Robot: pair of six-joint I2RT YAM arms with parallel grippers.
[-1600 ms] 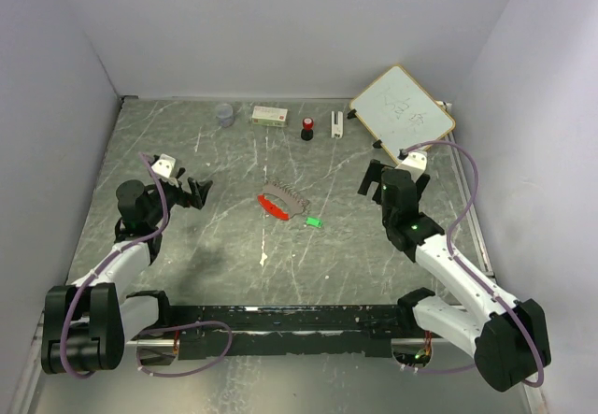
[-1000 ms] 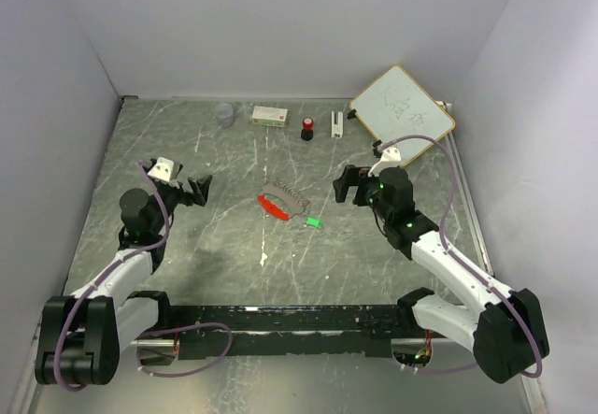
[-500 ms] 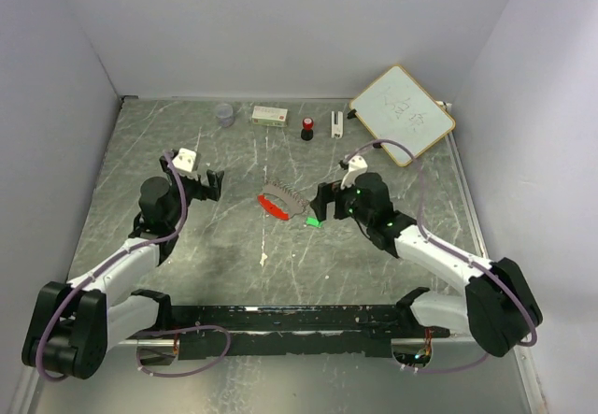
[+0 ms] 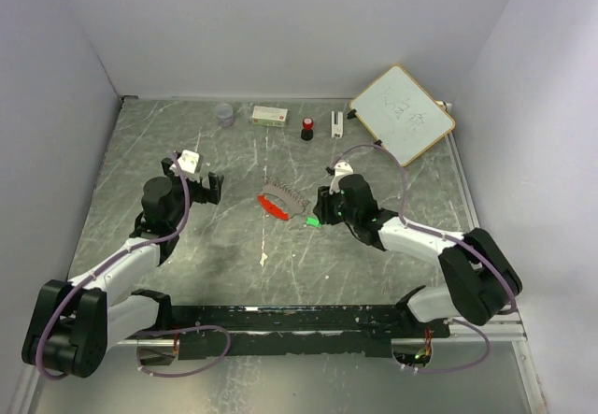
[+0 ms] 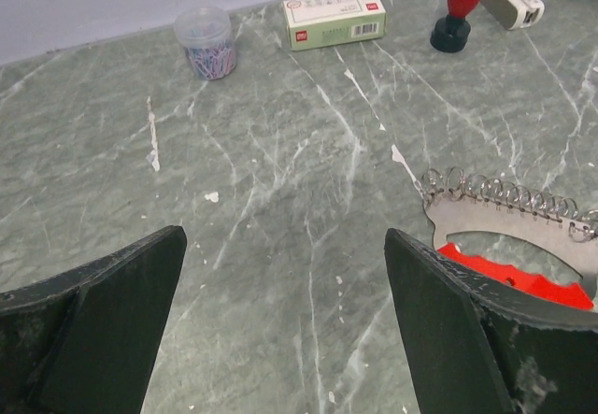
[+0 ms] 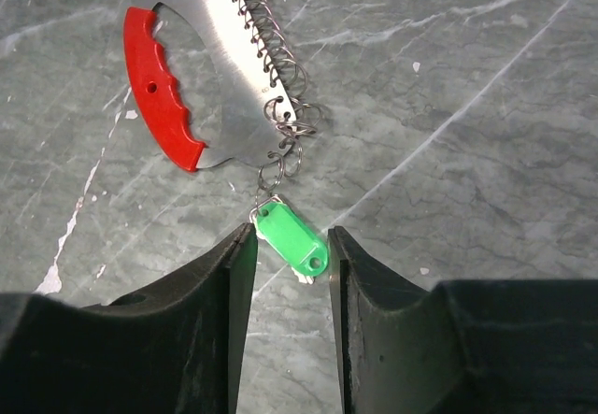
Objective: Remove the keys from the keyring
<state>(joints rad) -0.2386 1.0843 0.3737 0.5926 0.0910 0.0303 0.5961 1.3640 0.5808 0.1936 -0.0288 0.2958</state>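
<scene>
The keyring [image 6: 271,68] is a grey wire coil along a flat metal piece; it lies mid-table [image 4: 285,194]. An elongated red handle is fixed to it [image 4: 272,207], and a small green key [image 6: 291,238] hangs off the coil's end by small rings [image 4: 314,221]. My right gripper [image 6: 291,235] is down at the green key [image 4: 322,210], its jaws narrowed but not yet closed on it. My left gripper [image 5: 285,236] hovers wide open to the left of the coil [image 4: 196,188], nothing between its fingers. In the left wrist view, the coil [image 5: 505,192] and the red handle [image 5: 505,274] show at right.
Along the back edge stand a clear tub of paper clips [image 4: 224,113], a white box [image 4: 269,114], a red-and-black round knob [image 4: 306,129] and a small white block [image 4: 336,122]. A whiteboard [image 4: 402,113] leans at the back right corner.
My right arm has swung left and down to the green key, and its jaws have narrowed but do not yet hold it. My left gripper has moved slightly right, still wide open.
</scene>
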